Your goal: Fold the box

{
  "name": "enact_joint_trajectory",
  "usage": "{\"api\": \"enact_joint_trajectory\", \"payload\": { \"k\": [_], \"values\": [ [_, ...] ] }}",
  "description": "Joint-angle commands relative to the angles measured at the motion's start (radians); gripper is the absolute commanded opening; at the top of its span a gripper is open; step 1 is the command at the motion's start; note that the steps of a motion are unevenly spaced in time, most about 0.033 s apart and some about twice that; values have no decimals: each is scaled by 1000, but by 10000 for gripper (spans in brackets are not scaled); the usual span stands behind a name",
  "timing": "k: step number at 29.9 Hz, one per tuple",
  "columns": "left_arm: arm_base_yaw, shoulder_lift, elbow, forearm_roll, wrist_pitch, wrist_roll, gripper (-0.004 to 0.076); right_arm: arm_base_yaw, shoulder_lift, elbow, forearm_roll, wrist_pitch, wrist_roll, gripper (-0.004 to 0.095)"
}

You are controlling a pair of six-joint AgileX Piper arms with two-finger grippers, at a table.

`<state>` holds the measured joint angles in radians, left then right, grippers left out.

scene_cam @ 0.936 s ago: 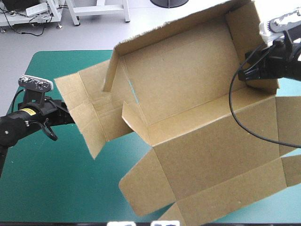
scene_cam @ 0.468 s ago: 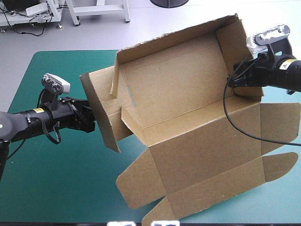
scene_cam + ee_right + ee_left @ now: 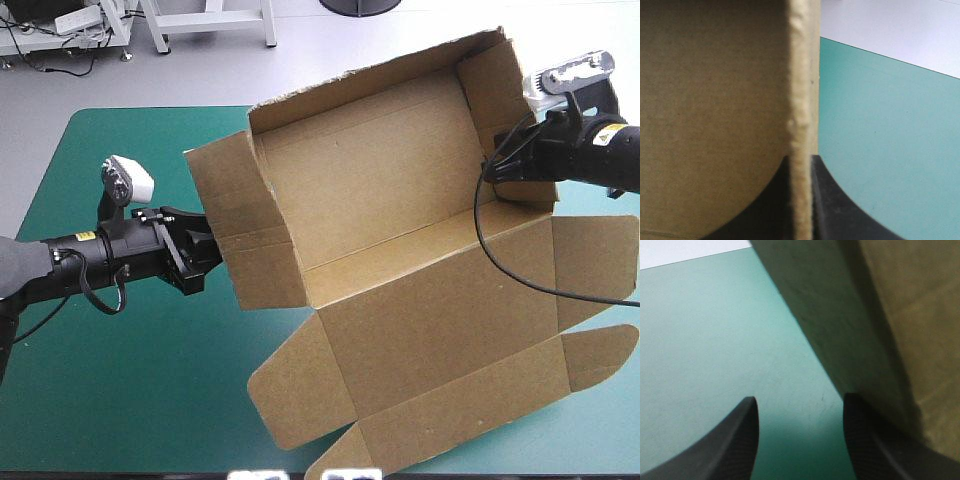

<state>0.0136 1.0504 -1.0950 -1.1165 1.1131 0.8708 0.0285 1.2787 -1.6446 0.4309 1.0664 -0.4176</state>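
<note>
The right gripper [image 3: 801,165] clamps the upright right end wall of the brown box [image 3: 380,200]. The left gripper [image 3: 800,399] stands spread, the box's left flap just beside one finger.

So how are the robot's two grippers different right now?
The left gripper is open; the right gripper is shut on the box. Between the left gripper's fingers shows only teal-green cover, the box's left wall beside one finger; the right gripper's fingers pinch the right wall. Both have black fingers.
</note>
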Motion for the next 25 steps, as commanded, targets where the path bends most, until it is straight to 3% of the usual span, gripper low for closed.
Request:
{"api": "enact_joint_trajectory", "payload": {
  "k": [1, 9, 15, 19, 25],
  "values": [
    [2, -12, -35, -175, 26, 37, 372, -5, -23, -22, 46, -95, 1, -25],
    [2, -10, -35, -243, 48, 26, 398, 4, -16, -13, 46, -109, 11, -23],
    [2, -4, -35, -329, 87, 65, 402, 86, 17, -13, -9, -148, 51, -23],
    [2, -2, -35, -347, 113, 65, 452, 125, 40, -13, -46, -171, 75, -22],
    [2, -2, -35, -331, 37, 49, 468, 132, 53, -13, -65, -192, 103, -22]
  ]
}}
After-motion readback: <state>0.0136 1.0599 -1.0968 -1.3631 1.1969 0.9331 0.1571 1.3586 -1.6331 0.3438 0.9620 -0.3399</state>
